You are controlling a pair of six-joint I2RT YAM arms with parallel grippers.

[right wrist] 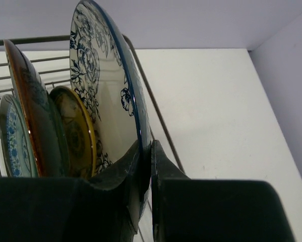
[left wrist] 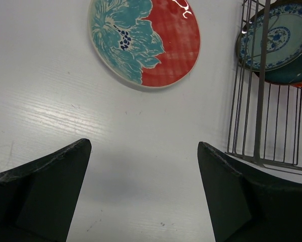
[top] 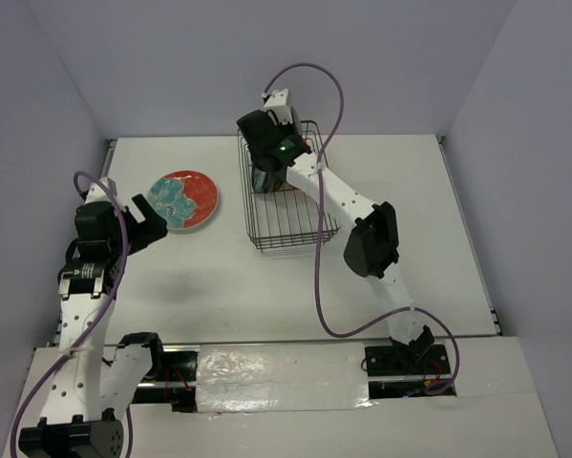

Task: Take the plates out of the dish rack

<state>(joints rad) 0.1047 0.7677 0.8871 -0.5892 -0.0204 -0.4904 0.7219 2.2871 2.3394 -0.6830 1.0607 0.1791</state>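
A red-rimmed plate with a teal flower lies flat on the table left of the dish rack; it also shows in the left wrist view. My left gripper is open and empty, hovering just near-left of that plate. My right gripper is above the far end of the rack, shut on the rim of the upright white-and-blue floral plate, with the rim pinched between the jaws. Beside it stand an orange-brown plate, a small mustard-yellow plate and a blue-patterned plate.
The rack's wire side stands to the right of my left gripper, with plates seen behind it. Grey walls close the table at the back and both sides. White tabletop lies right of the rack.
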